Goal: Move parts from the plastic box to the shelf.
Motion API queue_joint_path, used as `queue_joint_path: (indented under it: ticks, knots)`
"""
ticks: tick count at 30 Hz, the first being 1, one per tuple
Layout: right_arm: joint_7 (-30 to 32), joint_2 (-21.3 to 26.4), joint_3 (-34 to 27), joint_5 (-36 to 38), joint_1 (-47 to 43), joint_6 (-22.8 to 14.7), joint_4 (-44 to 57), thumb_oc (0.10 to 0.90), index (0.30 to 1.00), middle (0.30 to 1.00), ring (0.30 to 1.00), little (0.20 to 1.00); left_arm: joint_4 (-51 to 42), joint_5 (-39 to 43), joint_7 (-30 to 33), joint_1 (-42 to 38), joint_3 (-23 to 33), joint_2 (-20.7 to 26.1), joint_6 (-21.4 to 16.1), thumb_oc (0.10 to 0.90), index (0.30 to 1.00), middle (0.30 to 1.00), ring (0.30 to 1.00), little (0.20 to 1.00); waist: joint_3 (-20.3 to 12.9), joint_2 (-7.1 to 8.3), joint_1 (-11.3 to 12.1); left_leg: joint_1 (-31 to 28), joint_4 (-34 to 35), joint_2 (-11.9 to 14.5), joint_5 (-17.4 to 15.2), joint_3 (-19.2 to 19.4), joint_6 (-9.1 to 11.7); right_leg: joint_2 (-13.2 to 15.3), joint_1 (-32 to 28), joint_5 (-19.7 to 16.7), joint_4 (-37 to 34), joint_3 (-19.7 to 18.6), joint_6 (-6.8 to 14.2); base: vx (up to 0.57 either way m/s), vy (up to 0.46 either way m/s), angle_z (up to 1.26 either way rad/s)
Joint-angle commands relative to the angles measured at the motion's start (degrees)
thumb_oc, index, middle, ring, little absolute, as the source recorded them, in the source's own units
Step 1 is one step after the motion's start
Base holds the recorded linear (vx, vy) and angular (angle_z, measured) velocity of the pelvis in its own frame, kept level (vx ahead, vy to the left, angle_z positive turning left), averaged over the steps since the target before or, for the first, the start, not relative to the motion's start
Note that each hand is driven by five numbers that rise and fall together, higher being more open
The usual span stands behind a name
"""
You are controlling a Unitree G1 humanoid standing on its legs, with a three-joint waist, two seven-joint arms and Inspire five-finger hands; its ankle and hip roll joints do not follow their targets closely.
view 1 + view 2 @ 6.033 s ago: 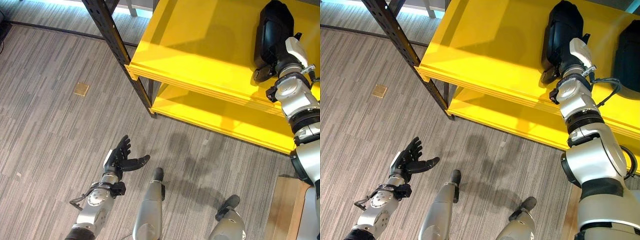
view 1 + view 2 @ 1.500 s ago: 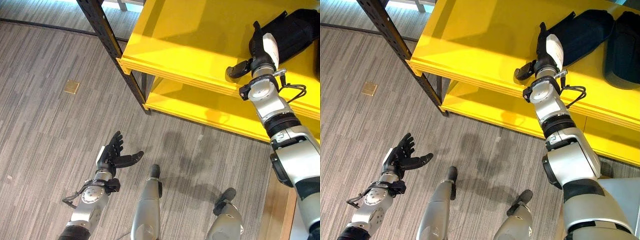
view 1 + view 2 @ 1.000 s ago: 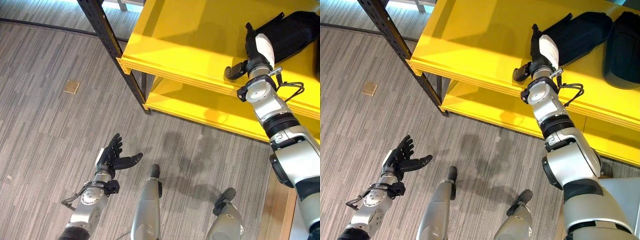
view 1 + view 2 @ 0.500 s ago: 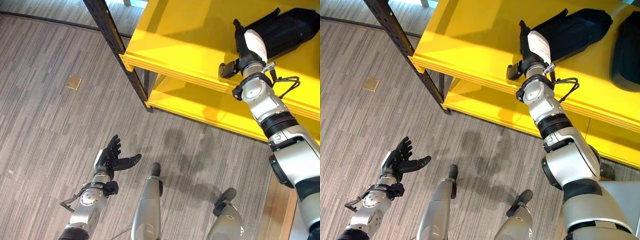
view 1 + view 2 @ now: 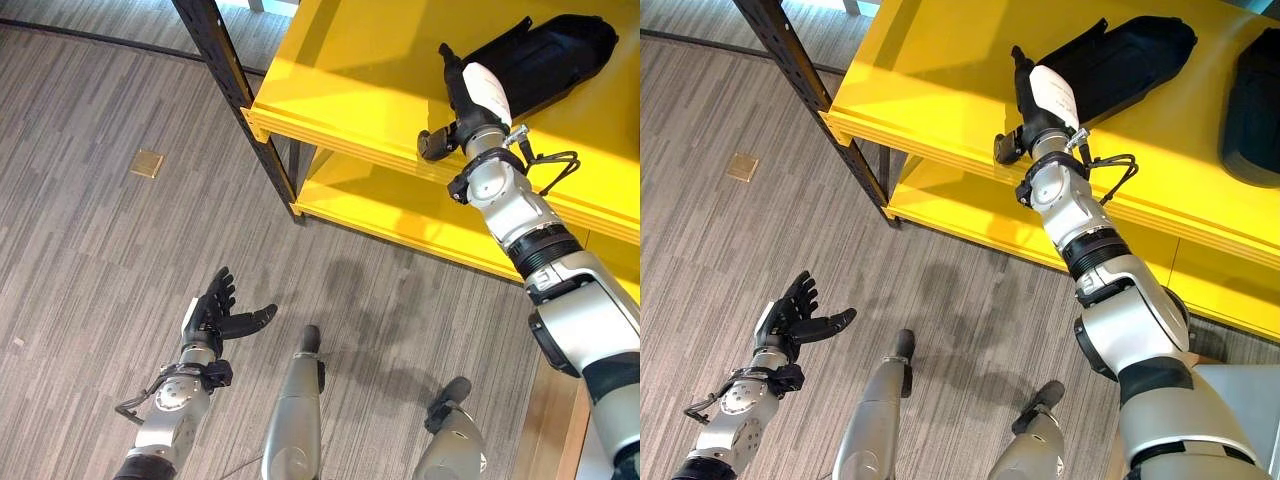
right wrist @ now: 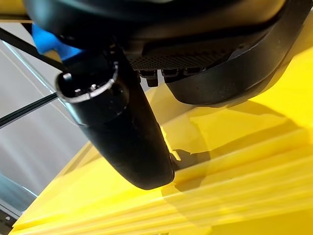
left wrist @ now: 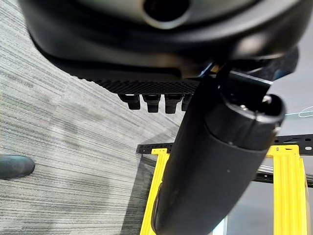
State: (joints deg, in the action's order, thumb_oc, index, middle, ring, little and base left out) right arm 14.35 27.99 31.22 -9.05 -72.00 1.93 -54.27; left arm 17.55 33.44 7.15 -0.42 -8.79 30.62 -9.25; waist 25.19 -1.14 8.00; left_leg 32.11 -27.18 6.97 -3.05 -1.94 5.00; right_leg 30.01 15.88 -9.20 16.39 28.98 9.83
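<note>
Low at the left over the grey striped floor (image 5: 90, 250), dark left hand (image 5: 213, 318) spread wide and empty. Up on the bright yellow metal shelf (image 5: 360, 80), long black moulded plastic part (image 5: 545, 62) lying flat, with dark right hand (image 5: 462, 105) at its near end, fingers straight against it, thumb off the edge. Best to lift clear straight back without nudging the part.

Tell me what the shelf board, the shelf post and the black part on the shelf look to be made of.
Shelf board: likely painted metal or coated board, smooth glossy yellow with soft reflections. Shelf post: dark steel, with punched holes. Black part: probably moulded plastic, matte with a rounded shell.
</note>
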Motion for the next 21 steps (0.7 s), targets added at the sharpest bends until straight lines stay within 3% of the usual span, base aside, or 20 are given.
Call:
queue_joint_path:
  ticks: [1, 21]
  knots:
    - [0.0, 1.5, 1.2, -1.5, -4.4, -2.2, 2.8, 0.900, 1.000, 1.000, 1.000, 1.000, -4.6, 0.3, 1.0, -0.3, 3.1, 2.1, -5.9, 0.900, 1.000, 1.000, 1.000, 1.000, 0.5, 0.09, 2.8, -8.6, 6.9, -0.4, -3.2, 4.6, -2.6, -1.5, 1.1, -2.4, 11.5, -5.0, 3.7, 0.00, 0.000, 0.00]
    - [-2.0, 11.4, 0.6, -6.1, 4.4, -2.4, 12.5, 0.900, 1.000, 1.000, 1.000, 1.000, -3.8, -0.6, 0.7, -0.6, 4.4, 0.5, -5.2, 0.900, 1.000, 1.000, 1.000, 1.000, 0.8, 2.14, -0.1, -9.4, 7.7, 0.8, -2.9, 5.3, -2.1, -2.2, 1.7, -2.8, 11.3, -6.0, 3.6, 0.00, 0.000, 0.00]
